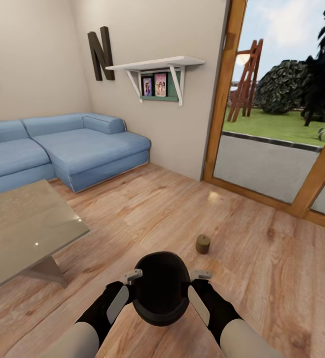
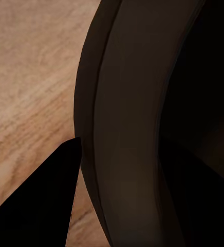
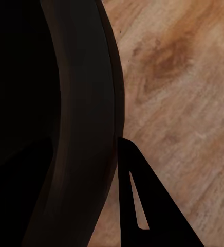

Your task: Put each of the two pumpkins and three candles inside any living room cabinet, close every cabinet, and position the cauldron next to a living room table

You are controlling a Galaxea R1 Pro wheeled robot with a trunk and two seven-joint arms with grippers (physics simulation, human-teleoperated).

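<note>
Cauldron (image 1: 161, 288) sits low centre in the head view, held up between both arms over the wood floor (image 1: 262, 268), mouth facing the camera, dark inside. Left gripper (image 1: 131, 277) is on its left rim, right gripper (image 1: 200, 274) on its right rim; each looks clamped onto the rim, one finger outside the wall, the other hidden inside the pot. Exact jaw gap can't be read.

Left wrist view: cauldron rim (image 2: 122, 128) curves close in front of the camera, one dark finger (image 2: 40, 206) on its outer side, floor planks beyond. Right wrist view: same, rim wall (image 3: 86, 128) with a dark finger (image 3: 143, 206) just outside it.

One candle (image 1: 202, 243) stands upright on the floor just beyond the cauldron, slightly to the right, apart from it.

Table (image 1: 18, 228) is to the left, its near right corner close to the cauldron but not touching. Blue sofa (image 1: 67, 149) in the far left corner. White wall shelf (image 1: 157, 64) and a dark letter N (image 1: 100, 52) on the far wall. Glass door (image 1: 281, 124) with a wood frame on the right.
</note>
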